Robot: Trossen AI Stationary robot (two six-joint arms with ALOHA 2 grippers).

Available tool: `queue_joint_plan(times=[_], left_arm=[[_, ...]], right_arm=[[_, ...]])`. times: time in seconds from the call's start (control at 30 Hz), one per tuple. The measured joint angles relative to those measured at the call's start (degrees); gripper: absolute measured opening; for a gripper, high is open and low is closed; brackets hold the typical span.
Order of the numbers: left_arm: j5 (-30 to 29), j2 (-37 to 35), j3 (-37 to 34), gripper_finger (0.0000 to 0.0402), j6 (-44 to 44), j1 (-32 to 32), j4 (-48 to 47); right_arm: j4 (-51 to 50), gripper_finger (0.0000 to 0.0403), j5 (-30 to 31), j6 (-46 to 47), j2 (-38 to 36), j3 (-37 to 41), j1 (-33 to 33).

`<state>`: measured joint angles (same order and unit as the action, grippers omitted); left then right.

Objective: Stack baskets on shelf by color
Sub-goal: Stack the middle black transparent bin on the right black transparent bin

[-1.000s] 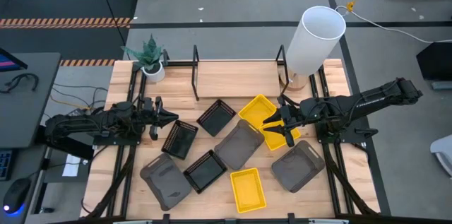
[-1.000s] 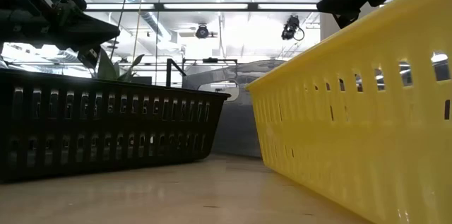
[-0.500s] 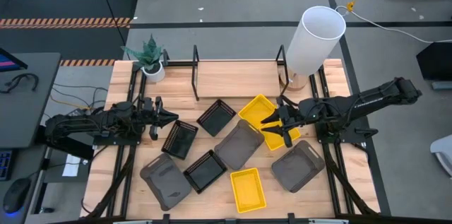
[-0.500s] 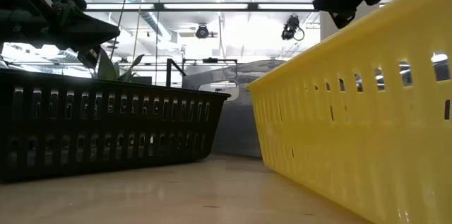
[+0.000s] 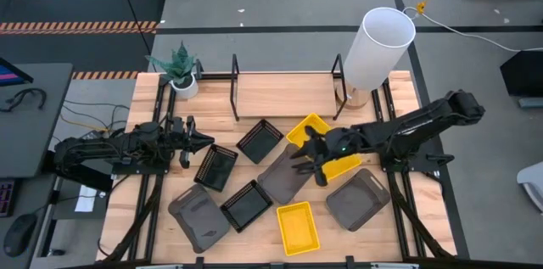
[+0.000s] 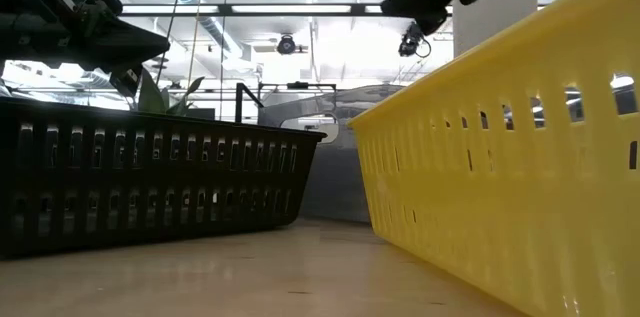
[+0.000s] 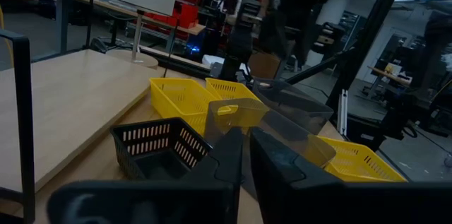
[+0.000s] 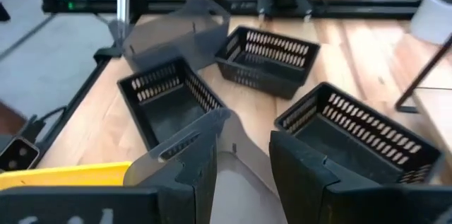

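- The right gripper point(image 5: 307, 160), a dark two-finger claw, hangs over the middle of the wide pale wooden tabletop point(image 5: 254, 243), above the back right part of a large dark grey solid plastic basket point(image 5: 287, 174); its fingers stand apart with nothing between them, and the right wrist view shows that grey rim in the gap
- Just behind this gripper two bright yellow slatted baskets point(image 5: 327, 143) lie overlapping, partly hidden under the arm
- A third bright yellow basket point(image 5: 298, 226) sits alone near the front edge of the table
- Three black baskets with slatted sides lie left of centre: one point(image 5: 260, 141) closest to the shelf, one point(image 5: 216, 167) just in front of the left gripper, one point(image 5: 247, 204) toward the front
- A second dark grey basket point(image 5: 198, 216) rests at front left, touching the front black basket, and another dark grey basket point(image 5: 357, 199) lies at front right
- The long narrow light-wood shelf point(image 5: 284, 93) with thin black metal uprights runs along the back of the table; none of the nine baskets is on it
- The left gripper point(image 5: 200, 142) waits at the left side of the table, its fingers pressed together and holding nothing
- A small green plant in a white pot point(image 5: 181, 72) stands at the back left corner, and a tall white cylinder point(image 5: 377, 47) at the back right
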<state>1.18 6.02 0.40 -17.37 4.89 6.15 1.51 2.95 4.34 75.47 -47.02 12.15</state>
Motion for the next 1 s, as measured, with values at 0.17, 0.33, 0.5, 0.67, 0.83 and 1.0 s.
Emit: queue_joint_plan(times=[0.17, 0.33, 0.5, 0.67, 0.83, 1.0], left_arm=[[0.0, 0.0, 0.0, 0.0035, 0.0, 0.0, 0.0], [0.0, 0.0, 0.0, 0.0030, 0.0, 0.0, 0.0], [0.0, 0.0, 0.0, 0.0036, 0.0, 0.0, -0.3], [0.0, 0.0, 0.0, 0.0038, 0.0, 0.0, -0.2], [0.0, 0.0, 0.0, 0.0030, 0.0, 0.0, -0.1], [0.0, 0.0, 0.0, 0.0029, 0.0, 0.0, -0.1]], right_arm=[[-2.5, 0.0135, 1.3, -0.1, 3.6, -4.3, 2.2], [-2.8, 0.0135, 1.9, -0.9, 5.8, -6.9, 4.3], [-2.5, 0.0135, 2.1, -0.9, 8.4, -9.1, 6.1], [-2.5, 0.0135, 2.1, -1.0, 12.4, -12.4, 7.7], [-5.3, 0.0135, 2.2, -1.6, 15.5, -16.1, 9.1], [-8.3, 0.0135, 4.2, -2.1, 15.1, -16.7, 9.6]])
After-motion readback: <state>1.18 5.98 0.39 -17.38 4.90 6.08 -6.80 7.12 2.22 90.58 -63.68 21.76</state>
